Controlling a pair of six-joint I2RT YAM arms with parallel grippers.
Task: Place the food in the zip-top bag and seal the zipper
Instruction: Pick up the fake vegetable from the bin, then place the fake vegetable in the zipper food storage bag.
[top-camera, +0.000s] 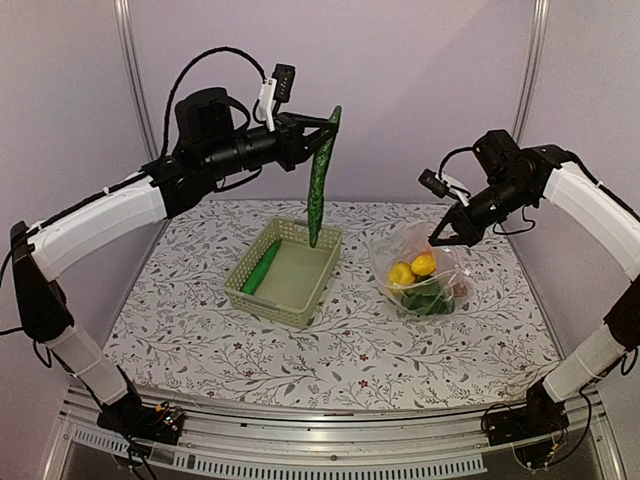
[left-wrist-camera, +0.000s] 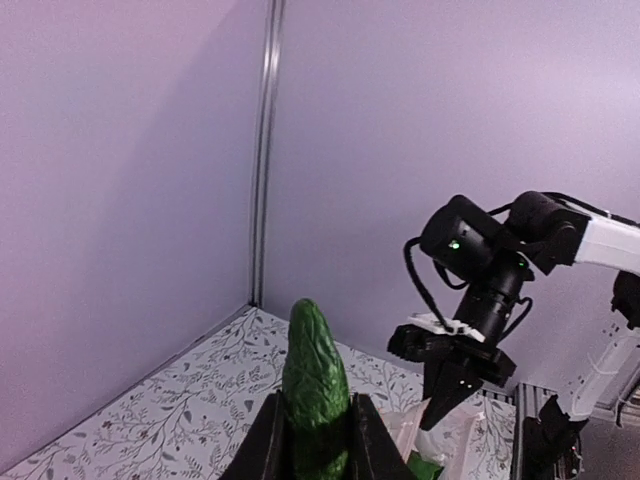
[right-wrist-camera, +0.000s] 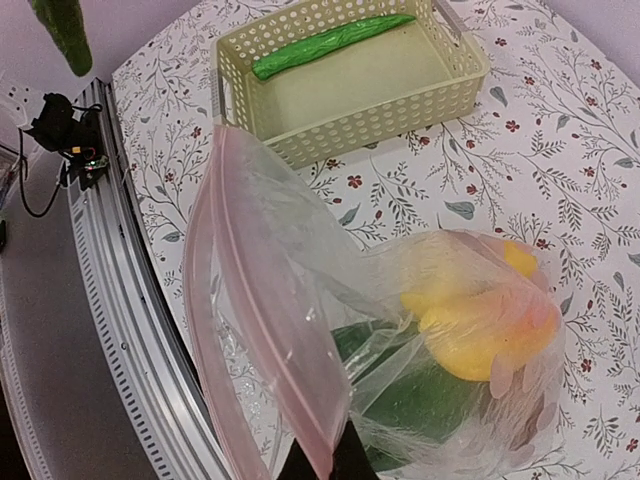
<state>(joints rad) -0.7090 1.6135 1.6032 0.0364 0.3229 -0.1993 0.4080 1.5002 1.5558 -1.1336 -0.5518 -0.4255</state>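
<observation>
Cucumbers: two. A hanging cucumber (top-camera: 322, 175) is at upper centre of the top view, and a lying cucumber (top-camera: 262, 268) is inside the basket.
Baskets: one, the pale green basket (top-camera: 262, 308), centre of the top view.
Zip-top bags: one, the zip-top bag (right-wrist-camera: 300, 250), right of centre in the top view.
Closure strips: one, the pinkish zipper (right-wrist-camera: 290, 370) along the bag's mouth.
Yellow pieces in the bag: two, a yellow piece (top-camera: 401, 272) and a yellow-orange piece (top-camera: 424, 263).
Green pieces in the bag: a green clump (top-camera: 428, 298). Its number cannot be told through the plastic.
Arms: two, the left arm (top-camera: 100, 225) and the right arm (top-camera: 590, 205).
Counters: one, the floral counter (top-camera: 200, 340).
</observation>
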